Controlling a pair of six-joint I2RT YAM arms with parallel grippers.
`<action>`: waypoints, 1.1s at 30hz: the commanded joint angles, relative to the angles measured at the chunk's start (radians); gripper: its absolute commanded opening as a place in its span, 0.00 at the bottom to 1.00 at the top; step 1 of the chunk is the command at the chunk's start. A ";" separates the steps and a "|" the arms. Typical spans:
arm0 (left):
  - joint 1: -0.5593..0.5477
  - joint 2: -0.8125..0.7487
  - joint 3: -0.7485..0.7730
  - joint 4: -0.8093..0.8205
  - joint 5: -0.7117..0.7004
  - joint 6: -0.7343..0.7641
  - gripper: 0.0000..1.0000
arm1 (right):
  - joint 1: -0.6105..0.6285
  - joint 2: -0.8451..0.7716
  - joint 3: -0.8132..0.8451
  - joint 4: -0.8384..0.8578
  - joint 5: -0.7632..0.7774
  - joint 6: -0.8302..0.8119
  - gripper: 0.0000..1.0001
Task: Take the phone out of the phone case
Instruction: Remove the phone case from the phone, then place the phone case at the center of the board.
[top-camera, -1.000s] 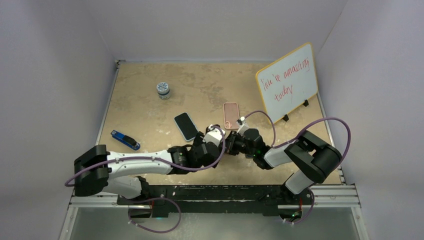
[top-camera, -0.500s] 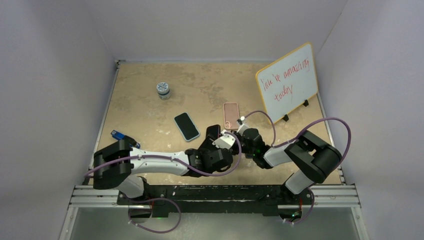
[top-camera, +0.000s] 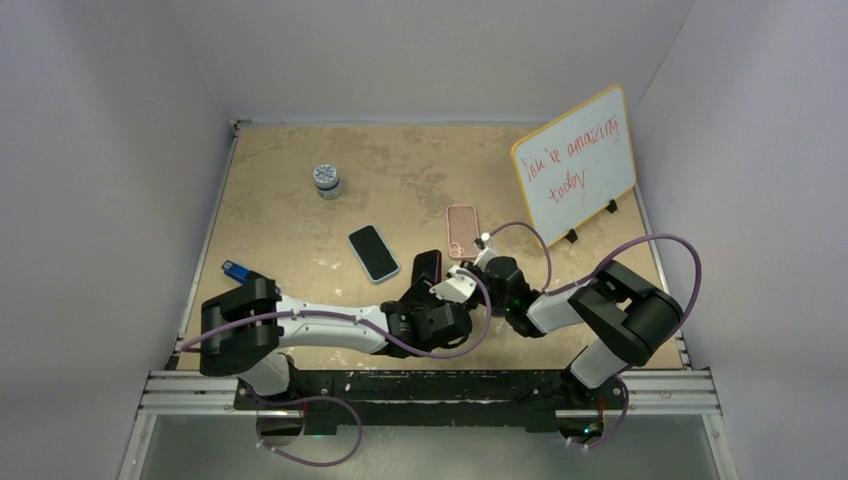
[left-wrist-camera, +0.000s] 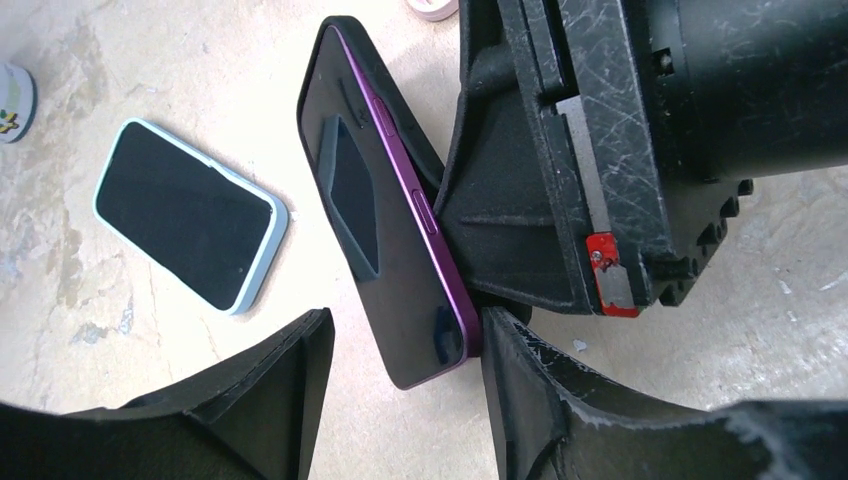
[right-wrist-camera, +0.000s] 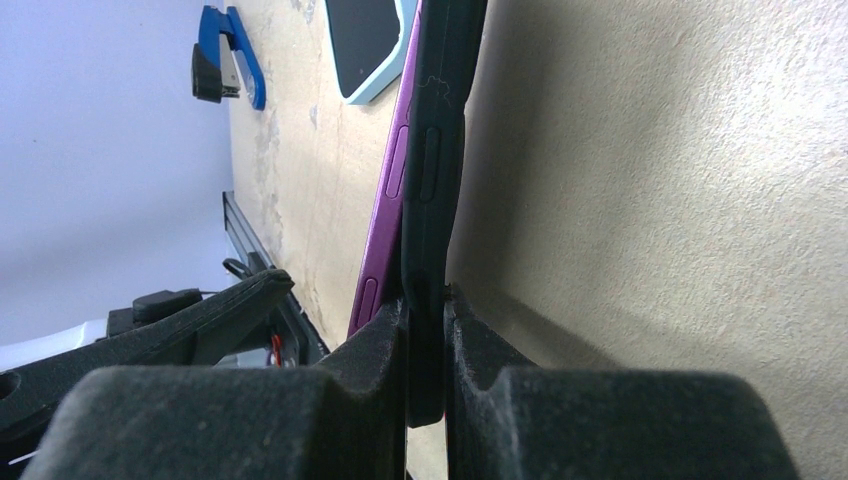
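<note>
My right gripper is shut on the edge of the black phone case and holds it on edge just above the table. The purple phone leans out of the case, its lower end peeled away. In the left wrist view the phone shows its dark screen and purple side, with the case behind it. My left gripper is open with its jaws on either side of the phone's lower corner; the right fingertip touches the purple edge. From above, both grippers meet at the table's centre front.
A second phone in a light blue case lies flat to the left, and a pink case lies behind the grippers. A small jar stands at the back left, a whiteboard at the back right, and a blue tool by the left arm.
My left gripper has turned a little and is closing around the lower end of the phone. The right gripper and case have stayed in place.
</note>
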 joint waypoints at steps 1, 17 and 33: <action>-0.001 0.039 0.047 0.006 -0.088 0.019 0.56 | 0.002 -0.022 0.043 0.080 -0.025 0.021 0.00; 0.003 -0.023 0.085 -0.090 -0.116 0.004 0.04 | 0.007 -0.079 0.085 -0.073 0.050 -0.051 0.00; 0.003 -0.315 0.190 -0.371 -0.084 -0.038 0.00 | -0.026 -0.020 0.339 -0.422 0.176 -0.243 0.00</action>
